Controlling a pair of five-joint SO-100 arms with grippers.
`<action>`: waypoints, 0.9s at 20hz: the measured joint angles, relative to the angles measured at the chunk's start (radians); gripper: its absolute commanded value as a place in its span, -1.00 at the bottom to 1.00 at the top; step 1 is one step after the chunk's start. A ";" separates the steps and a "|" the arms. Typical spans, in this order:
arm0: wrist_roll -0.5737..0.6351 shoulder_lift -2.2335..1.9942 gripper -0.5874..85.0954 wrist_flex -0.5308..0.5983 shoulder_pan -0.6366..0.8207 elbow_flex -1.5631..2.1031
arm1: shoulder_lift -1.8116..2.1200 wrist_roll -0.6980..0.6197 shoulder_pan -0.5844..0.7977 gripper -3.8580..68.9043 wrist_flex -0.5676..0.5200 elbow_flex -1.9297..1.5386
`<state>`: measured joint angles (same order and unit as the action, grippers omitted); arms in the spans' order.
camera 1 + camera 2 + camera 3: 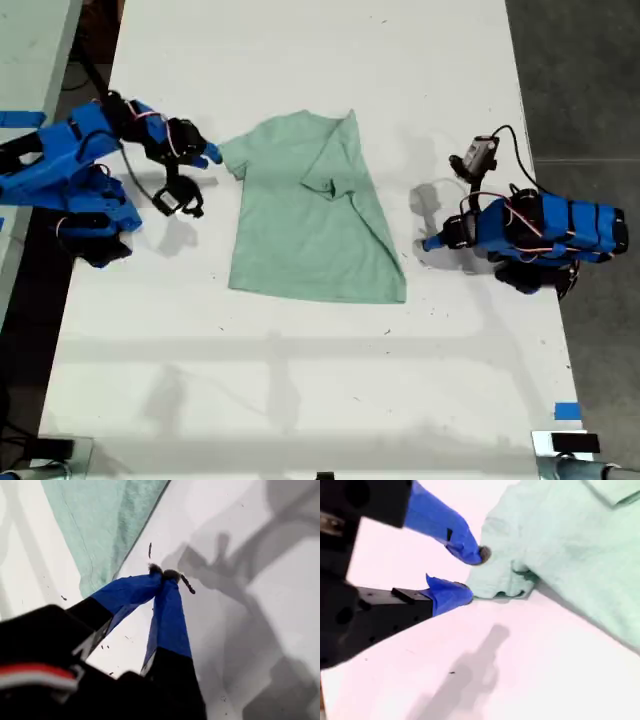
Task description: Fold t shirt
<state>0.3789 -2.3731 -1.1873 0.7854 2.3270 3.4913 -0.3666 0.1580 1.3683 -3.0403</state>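
One white table [300,400] carries everything. On its middle lies the t shirt [300,215], with the side toward the exterior view's right folded over the body. My second gripper [470,575], on the exterior view's left, has its jaws parted at the sleeve edge. My first gripper [164,573], on the exterior view's right, has its jaws clenched on nothing, just beside the hem corner.

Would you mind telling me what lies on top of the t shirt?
One sleeve side is folded over onto the t shirt, sleeve on top. Nothing else rests there; the cloth beneath that flap is hidden.
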 measured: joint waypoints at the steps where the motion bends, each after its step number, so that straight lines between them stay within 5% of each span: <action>1: 0.055 0.184 -0.57 -0.026 0.084 -0.149 | 0.000 0.000 0.000 -0.90 0.000 0.000; 4: 0.179 0.643 -0.49 -0.084 0.227 -0.523 | 0.000 0.000 0.000 -0.90 0.000 0.000; 9: 0.212 1.057 -0.51 -0.087 0.249 -0.735 | 0.000 0.000 0.000 -0.90 0.000 0.000; 10: 0.213 1.074 -0.54 -0.095 0.247 -0.747 | 0.000 0.000 0.000 -0.90 0.000 0.000; 12: 0.209 1.103 -0.99 -0.097 0.235 -0.761 | 0.000 0.000 0.000 -0.90 0.000 0.000; 18: 0.135 1.135 -0.99 -0.144 0.199 -0.778 | 0.000 0.000 0.000 -0.90 0.000 0.000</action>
<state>0.5139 -1.2379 -1.3315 0.9848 1.5493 3.4913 -0.3666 0.1580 1.3683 -3.0403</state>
